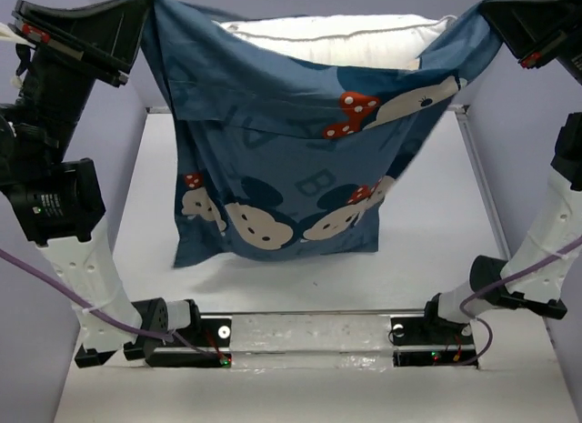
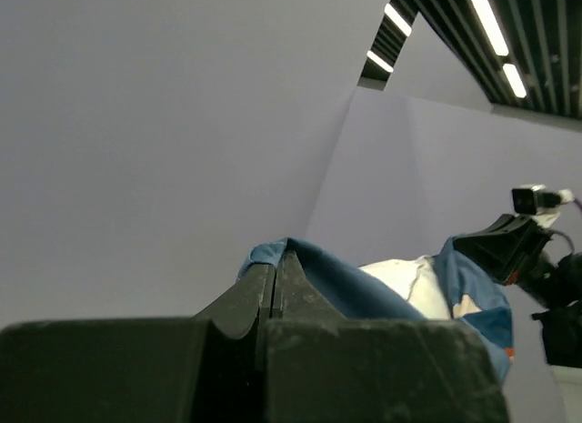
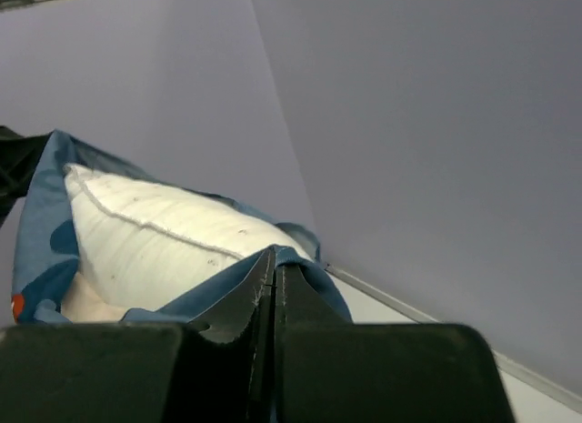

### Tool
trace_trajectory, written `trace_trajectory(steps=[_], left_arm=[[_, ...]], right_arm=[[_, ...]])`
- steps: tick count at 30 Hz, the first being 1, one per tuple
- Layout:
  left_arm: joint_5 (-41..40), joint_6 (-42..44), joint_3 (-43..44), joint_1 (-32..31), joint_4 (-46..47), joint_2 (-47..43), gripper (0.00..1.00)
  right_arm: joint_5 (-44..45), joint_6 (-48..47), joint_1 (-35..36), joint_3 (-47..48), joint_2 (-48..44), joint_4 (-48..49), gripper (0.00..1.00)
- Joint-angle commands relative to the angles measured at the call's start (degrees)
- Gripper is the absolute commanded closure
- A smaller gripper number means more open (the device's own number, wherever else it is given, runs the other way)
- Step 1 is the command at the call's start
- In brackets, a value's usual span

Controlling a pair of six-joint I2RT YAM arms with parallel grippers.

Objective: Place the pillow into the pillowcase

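Pillowcase: you have the pillowcase (image 1: pixel 291 168) hanging like a sack, mouth up, strung between the two raised arms, with its closed end down by the table (image 1: pixel 427 259).
Pillow: the pillow (image 1: pixel 346 36) sits inside the case. Only its top seamed edge shows, a white band across the far side of the mouth.
Left gripper: the left gripper (image 2: pixel 275 266) has its fingers pressed together on the left corner of the mouth, and blue cloth peeks out at the tips.
Right gripper: the right gripper (image 3: pixel 274 264) is likewise pinched on the right corner's hem.
Handling: both things look soft and limp. The pillow is probably light but bulky, so it should sink and bunch rather than slide cleanly. Thin cloth can creep out of a pinch under load.
Where to hold: your best grip is probably on the hem corners, where the fabric is doubled.
Contents: the case holds nearly the whole pillow, and the lower part looks slack.
Progress: you seem close to done, with the top edge not yet covered.
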Motion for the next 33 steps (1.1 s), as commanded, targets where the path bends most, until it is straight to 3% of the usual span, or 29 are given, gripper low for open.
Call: trace_trajectory(steps=[1, 2, 3, 4, 5, 6, 7, 8, 9, 10, 11, 12, 13, 15, 16, 17, 18, 19, 20, 21, 22, 23, 25, 26, 27, 28, 29, 30, 33], left_arm=[[-3.14, 5.66, 6.18, 0.38, 0.57, 0.49, 1.00], [-0.68, -8.11, -14.73, 0.64, 12.92, -3.88, 1.00], [6.39, -15.20, -14.94, 0.99, 29.49, -3.75, 1.00], [6.64, -15.36, -7.03, 2.04, 25.30, -1.92, 1.00], [1.68, -7.71, 7.24, 2.05, 11.16, 0.53, 1.00], [-6.72, 5.07, 26.87, 2.14, -8.29, 4.82, 1.00], [-4.89, 5.38, 23.32, 2.14, -8.66, 4.17, 1.00], [-2.87, -0.36, 0.84, 1.88, 5.60, -1.41, 1.00], [1.15, -8.34, -12.52, 2.05, 20.71, -5.21, 1.00], [2.41, -14.86, -19.27, 2.31, 30.87, -8.03, 1.00], [2.25, -12.66, -6.37, 3.79, 28.01, -6.40, 1.00], [-7.94, -3.42, 4.89, 3.63, 3.71, -4.04, 1.00], [-8.82, 2.77, 9.53, 3.80, 1.03, -1.66, 1.00], [-6.47, -0.93, 1.61, 3.72, 8.86, -1.73, 1.00], [-3.50, -6.26, 0.01, 3.72, 10.04, -1.12, 1.00], [0.80, -10.75, -2.70, 3.63, 13.88, 0.02, 1.00], [2.93, -13.14, -2.21, 3.63, 19.84, -0.23, 1.00], [-0.71, -11.34, 0.15, 3.63, 16.33, -0.67, 1.00], [-5.44, -1.31, 3.57, 3.63, 9.16, -1.63, 1.00], [-7.49, -1.04, -0.14, 3.63, 6.83, -2.34, 1.00], [-0.72, -10.09, -5.40, 3.63, 12.20, -4.95, 1.00], [0.82, -12.70, -8.50, 3.72, 20.34, -5.59, 1.00], [-4.23, -5.22, 14.71, 2.76, 5.23, -0.18, 1.00], [-8.96, 0.75, 21.46, 0.92, -1.39, 0.03, 1.00], [-8.92, 3.77, 15.53, 0.99, -1.55, -2.76, 1.00], [-8.48, 3.80, 7.20, 0.99, 2.28, -6.61, 1.00], [-9.43, 3.36, -1.41, 0.73, 6.06, -12.57, 1.00], [-12.14, 4.31, -5.59, -0.05, 3.75, -13.58, 1.00], [-22.60, 13.70, 7.95, -2.43, -4.85, -9.30, 1.00]], right_arm=[[1.98, 6.87, -0.77, -11.47, -8.34, 23.24, 1.00], [2.54, 10.22, -1.64, -24.54, -10.56, 27.44, 1.00], [-0.41, 10.95, -3.04, -14.58, -5.71, 25.40, 1.00], [1.04, 5.91, -3.05, 0.23, -1.84, 12.41, 1.00], [6.71, 0.98, -3.05, 16.47, 1.94, 2.36, 1.00], [8.07, -0.98, -3.05, 25.51, 3.72, -2.78, 1.00], [3.56, -0.39, -3.05, 8.28, -1.31, -2.23, 1.00], [1.16, 6.05, -2.36, -11.38, -6.67, 17.79, 1.00], [1.40, 14.04, -3.83, -26.80, -10.37, 30.87, 1.00], [-4.60, 16.55, -4.98, -19.65, -8.41, 31.96, 1.00], [-2.14, 9.88, -4.99, -7.74, -6.91, 21.01, 1.00], [3.28, 1.28, -4.99, 3.43, -5.76, 8.71, 1.00], [6.47, -1.67, -4.99, 3.28, -7.32, 3.89, 1.00], [0.99, 7.12, -4.99, -15.01, -10.40, 18.02, 1.00], [-2.43, 11.35, -4.99, -20.23, -10.93, 27.83, 1.00], [-3.86, 14.44, -4.99, -21.32, -13.29, 29.14, 1.00], [-1.78, 8.73, -4.99, -13.94, -13.49, 23.07, 1.00], [5.55, -4.30, -4.99, -2.99, -12.10, 1.08, 1.00], [5.27, -4.17, -4.99, 2.26, -11.47, -0.19, 1.00], [3.09, -1.12, -4.99, -5.18, -13.12, 4.50, 1.00], [1.85, 6.83, -4.99, -13.08, -14.18, 17.42, 1.00], [0.01, 11.00, -4.99, -15.68, -12.89, 19.99, 1.00], [-2.64, 15.08, -6.47, 22.00, 2.71, 11.80, 1.00], [3.10, 12.47, -6.48, 32.70, 5.21, 7.66, 1.00], [2.11, 10.01, -6.48, 29.59, 2.54, 6.06, 1.00], [0.97, 9.90, -6.48, -3.86, -11.50, 17.18, 1.00], [2.53, 14.51, -6.48, -22.38, -17.73, 28.95, 1.00], [-0.68, 18.30, -6.48, -30.13, -19.27, 33.24, 1.00], [-4.32, 14.77, -5.96, -26.29, -21.30, 28.67, 1.00]])
